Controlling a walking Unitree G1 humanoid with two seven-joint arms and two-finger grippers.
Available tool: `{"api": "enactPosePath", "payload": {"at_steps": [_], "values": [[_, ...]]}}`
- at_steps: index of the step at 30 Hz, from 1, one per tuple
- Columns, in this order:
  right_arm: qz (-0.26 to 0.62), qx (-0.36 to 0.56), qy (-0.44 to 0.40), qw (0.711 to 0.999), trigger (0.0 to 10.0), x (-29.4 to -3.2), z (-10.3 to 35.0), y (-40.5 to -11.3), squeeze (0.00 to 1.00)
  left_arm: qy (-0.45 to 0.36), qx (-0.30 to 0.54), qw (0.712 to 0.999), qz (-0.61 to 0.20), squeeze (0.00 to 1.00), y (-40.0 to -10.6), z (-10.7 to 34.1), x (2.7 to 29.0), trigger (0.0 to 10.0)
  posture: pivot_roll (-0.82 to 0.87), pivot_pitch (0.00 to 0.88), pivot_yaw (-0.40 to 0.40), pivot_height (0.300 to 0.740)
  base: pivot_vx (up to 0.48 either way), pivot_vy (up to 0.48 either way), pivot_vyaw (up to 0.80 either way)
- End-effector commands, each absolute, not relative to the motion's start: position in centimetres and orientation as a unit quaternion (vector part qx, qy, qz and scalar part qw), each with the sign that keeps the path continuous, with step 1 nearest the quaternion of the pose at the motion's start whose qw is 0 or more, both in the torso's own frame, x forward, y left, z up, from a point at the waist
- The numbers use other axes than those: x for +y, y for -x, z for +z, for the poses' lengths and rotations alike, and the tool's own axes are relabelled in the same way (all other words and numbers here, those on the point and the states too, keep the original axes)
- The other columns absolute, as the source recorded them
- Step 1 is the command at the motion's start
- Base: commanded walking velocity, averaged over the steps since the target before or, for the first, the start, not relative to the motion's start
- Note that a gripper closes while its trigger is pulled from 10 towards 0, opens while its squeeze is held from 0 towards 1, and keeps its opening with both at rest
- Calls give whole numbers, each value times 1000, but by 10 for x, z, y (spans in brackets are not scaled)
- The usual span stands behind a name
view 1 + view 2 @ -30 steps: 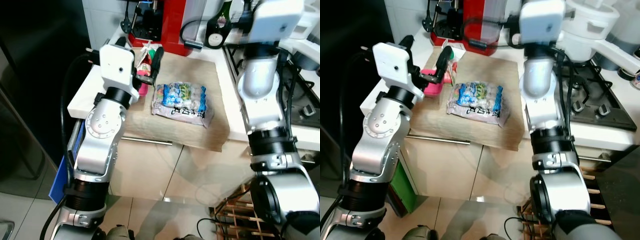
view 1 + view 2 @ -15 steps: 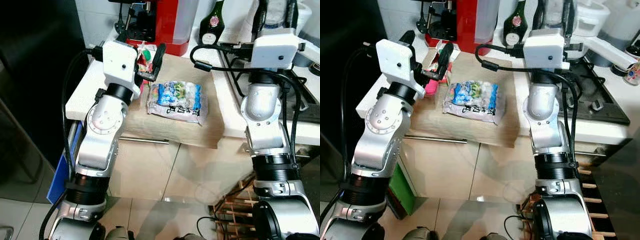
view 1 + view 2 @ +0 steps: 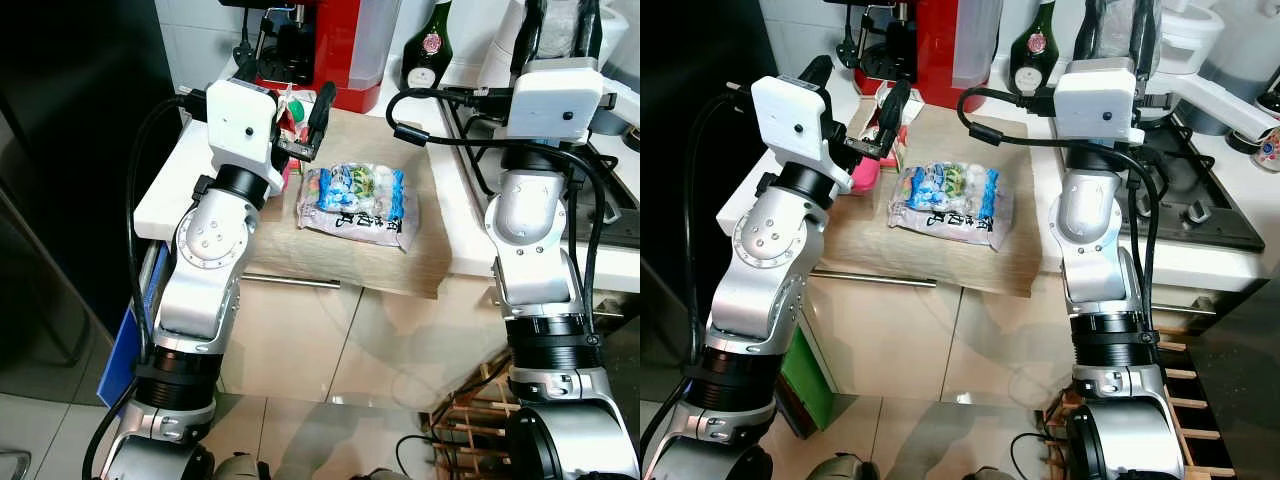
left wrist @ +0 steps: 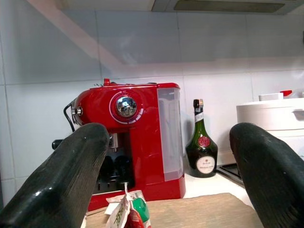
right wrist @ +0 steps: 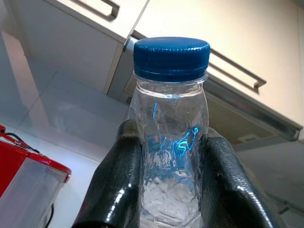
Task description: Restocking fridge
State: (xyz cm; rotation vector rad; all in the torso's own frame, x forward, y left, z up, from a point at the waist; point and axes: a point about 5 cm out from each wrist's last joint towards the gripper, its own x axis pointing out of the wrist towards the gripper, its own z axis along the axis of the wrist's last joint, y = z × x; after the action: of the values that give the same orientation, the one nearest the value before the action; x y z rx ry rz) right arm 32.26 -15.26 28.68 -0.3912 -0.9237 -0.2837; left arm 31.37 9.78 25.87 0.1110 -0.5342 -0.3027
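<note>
L gripper [image 3: 285,120] spread wide, empty, hovering over back-L corner of wooden board [image 3: 420,262], above small pouch [image 4: 129,210]. Red coffee machine [image 3: 330,45] just behind. Clear food pack [image 3: 358,204] flat mid-board, near L gripper, not touching. Bare board to its R and at front edge. R gripper [image 5: 171,190] raised, clamped on clear bottle w/ blue cap [image 5: 171,118], upright. Hob [image 3: 1200,200] far R.
</note>
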Motion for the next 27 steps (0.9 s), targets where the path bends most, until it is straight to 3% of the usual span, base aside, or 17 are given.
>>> {"api": "enactPosePath", "payload": {"at_steps": [1, 12, 27], "values": [[-136, -447, 185, 865, 0, -153, 290, -320, 0, -52, -261, 952, -149, 0, -316, 259, 96, 10000, 32, 0, -32, 740, 0, 0, 0], [-125, -428, 182, 877, 0, -151, 283, -324, 0, -50, -256, 953, -153, 0, -316, 257, 96, 10000, 30, 0, -29, 740, -22, 0, 0], [-124, -416, 191, 881, 0, -153, 277, -325, 0, -46, -252, 954, -158, 0, -318, 255, 95, 10000, 24, 0, -30, 740, -214, 0, 0]]}}
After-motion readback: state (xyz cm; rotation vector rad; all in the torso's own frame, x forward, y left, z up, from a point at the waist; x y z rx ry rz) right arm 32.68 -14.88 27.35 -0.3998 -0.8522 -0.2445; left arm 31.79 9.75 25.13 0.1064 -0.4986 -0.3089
